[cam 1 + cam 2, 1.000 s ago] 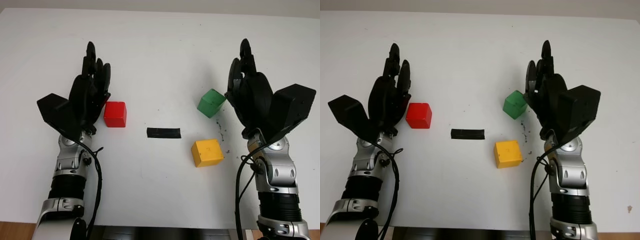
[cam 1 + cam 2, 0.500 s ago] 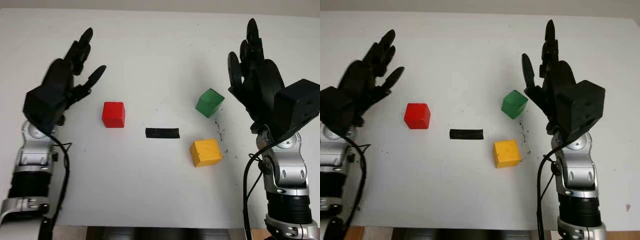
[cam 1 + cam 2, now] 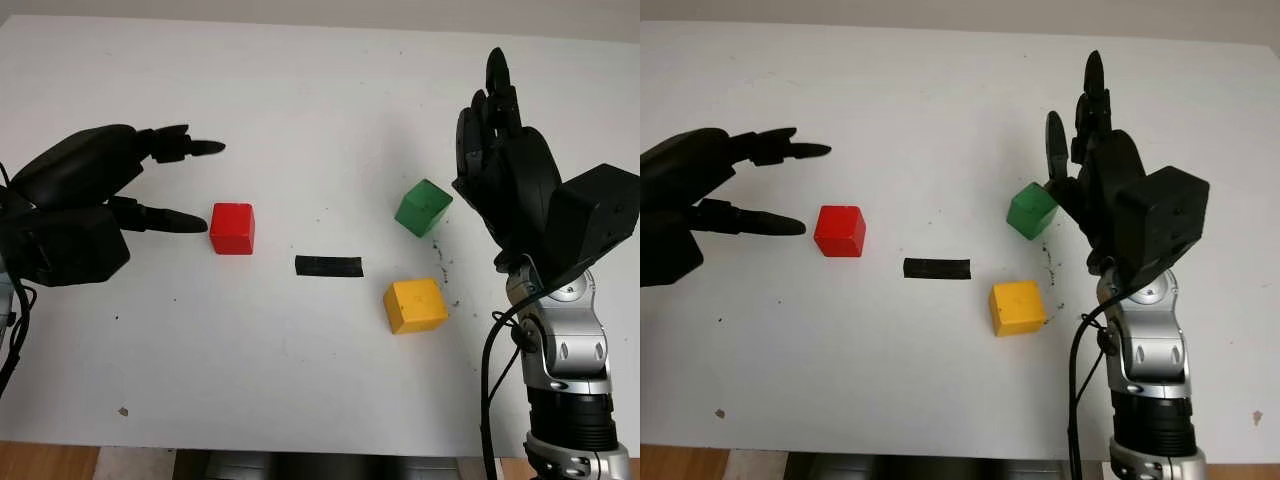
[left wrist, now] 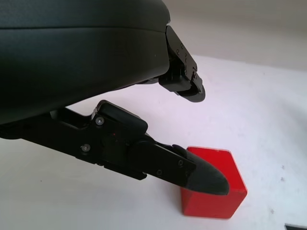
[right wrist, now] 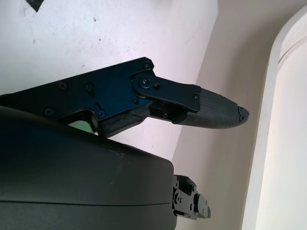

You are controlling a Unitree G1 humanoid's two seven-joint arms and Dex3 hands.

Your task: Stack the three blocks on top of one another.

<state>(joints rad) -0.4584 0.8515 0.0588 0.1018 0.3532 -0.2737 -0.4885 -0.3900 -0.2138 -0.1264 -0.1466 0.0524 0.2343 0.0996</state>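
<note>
- Progress: nothing stacked yet. All three blocks sit singly on the white table (image 3: 300,400), well apart from one another; all three placements left to do.
- Left hand (image 3: 85,205): holds nothing, open, fingers stretched out sideways toward the red block (image 3: 232,228).
- Lower finger (image 3: 160,217) points straight at the red block's near side; tip just beside it, small gap visible, not touching.
- Upper fingers (image 3: 185,148) reach out beyond the block's far side, apart from it. Judgement: block lies just past the fingertips, roughly in line with the lower finger, not yet inside the gap between upper and lower fingers.
- Left wrist view confirms: lower fingertip (image 4: 204,176) overlaps the red block's edge in the picture; contact cannot be told there.
- Right hand (image 3: 505,175): holds nothing, open, fingers pointing up and away, raised above the table.
- Green block (image 3: 423,207): tilted/rotated on the table, just beside the right hand's palm side, below the fingertips; touching or not cannot be told.
- Yellow block (image 3: 414,305): nearer the robot than the green one, clear of all fingers.
- Black tape strip (image 3: 329,266): between red and yellow blocks, untouched.
- Judgement: current step looks like the approach to grasp the red block.
</note>
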